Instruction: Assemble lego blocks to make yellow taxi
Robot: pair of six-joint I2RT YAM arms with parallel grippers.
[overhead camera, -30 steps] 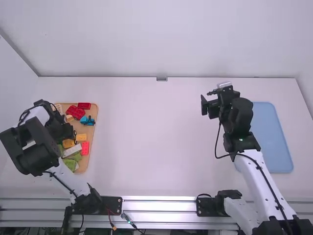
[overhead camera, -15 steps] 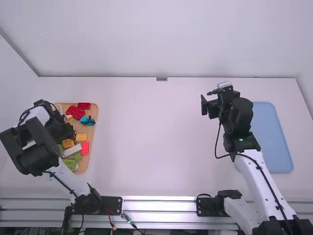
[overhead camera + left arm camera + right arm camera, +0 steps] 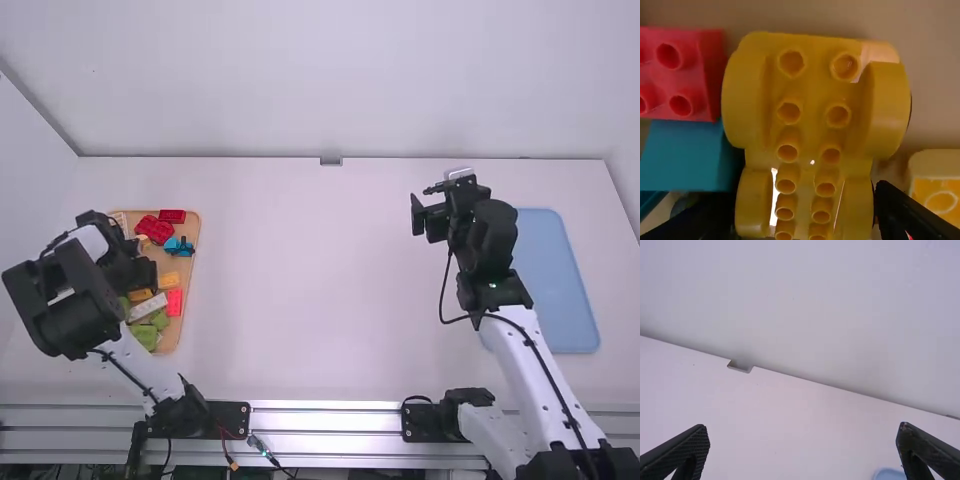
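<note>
Yellow block (image 3: 813, 131), 2 rows of hollow studs — left claw (image 3: 148, 274) around it, right claw (image 3: 423, 204) open.

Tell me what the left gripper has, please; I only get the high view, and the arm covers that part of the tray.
Observer: In the left wrist view, a yellow wheeled block sits between the fingers of the left gripper, with hollow round studs facing that camera.

Operator: Good, that could be the taxi's base. And the right gripper? I can't make out from here whether it holds anything.

Observer: It's holding nothing: in the right wrist view, the right gripper has its fingers spread wide, with nothing between them.
</note>
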